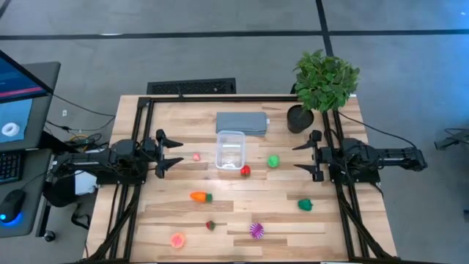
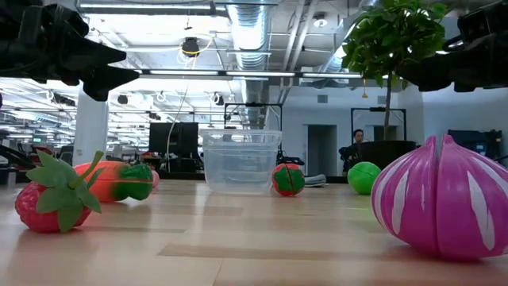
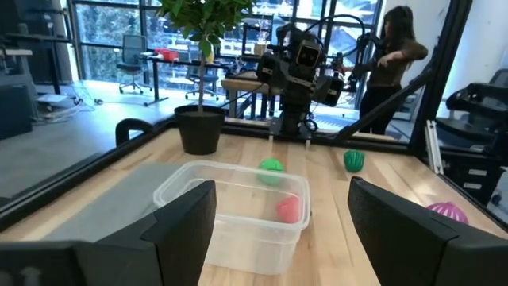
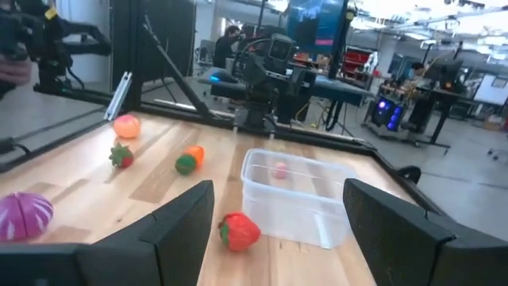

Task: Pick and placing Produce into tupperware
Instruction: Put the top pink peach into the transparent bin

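- The left hand [image 1: 176, 152] is being held above the bench [image 1: 183, 117] at its left edge, fingers spread wide, nothing gripped, pointed toward the tupperware [image 1: 230, 149].
- The right hand [image 1: 302, 158] is being held at the right edge, facing inward, fingers apart, nothing gripped.
- One tupperware is being shown near the bench centre, just in front of the grey pad [image 1: 241, 122].
- Eight produce pieces are being counted outside the tub: pink piece [image 1: 196, 156], red piece [image 1: 245, 171] touching the tub's corner, green ball [image 1: 273, 161], carrot [image 1: 199, 196], green vegetable [image 1: 305, 204], strawberry [image 1: 210, 225], spiky purple ball [image 1: 256, 230], pink-orange fruit [image 1: 177, 240].
- One potted plant [image 1: 322, 79] is being shown at the far right corner.
- A person [image 3: 389, 67] is being shown in the left wrist, right wrist and low views.
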`<state>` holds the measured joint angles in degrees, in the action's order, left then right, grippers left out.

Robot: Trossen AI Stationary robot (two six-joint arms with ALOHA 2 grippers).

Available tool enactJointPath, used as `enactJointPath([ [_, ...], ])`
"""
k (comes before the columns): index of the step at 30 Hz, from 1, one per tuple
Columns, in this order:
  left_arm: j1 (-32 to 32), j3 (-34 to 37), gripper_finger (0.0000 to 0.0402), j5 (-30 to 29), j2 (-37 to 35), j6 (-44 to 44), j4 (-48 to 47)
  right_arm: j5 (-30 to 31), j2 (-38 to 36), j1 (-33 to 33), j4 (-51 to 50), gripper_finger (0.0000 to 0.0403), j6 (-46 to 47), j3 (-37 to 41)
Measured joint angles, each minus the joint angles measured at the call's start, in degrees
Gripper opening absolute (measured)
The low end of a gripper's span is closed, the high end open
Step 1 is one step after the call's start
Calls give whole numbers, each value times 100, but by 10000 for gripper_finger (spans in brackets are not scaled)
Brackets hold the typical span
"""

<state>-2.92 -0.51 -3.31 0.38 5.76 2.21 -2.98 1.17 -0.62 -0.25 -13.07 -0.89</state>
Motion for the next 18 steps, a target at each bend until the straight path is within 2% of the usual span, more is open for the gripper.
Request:
enactJointPath([
  [4, 0, 0, 275, -77, 0, -22, 11, -3, 0, 0, 136, 306, 1108, 1],
  [7, -7, -2, 275, -562, 0, -223, 80, 0, 0, 0, 302, 306, 2507, 0],
  [9, -7, -11, 275, -812, 0, -243, 96, 0, 0, 2, 503, 306, 3017, 0],
  [15, -5, -13, 275, -828, 0, -56, 81, 152, -1, 2, 944, 306, 3069, 0],
  [18, -4, -13, 275, -926, 0, -375, 86, 333, 0, 2, 923, 306, 3038, 0],
])
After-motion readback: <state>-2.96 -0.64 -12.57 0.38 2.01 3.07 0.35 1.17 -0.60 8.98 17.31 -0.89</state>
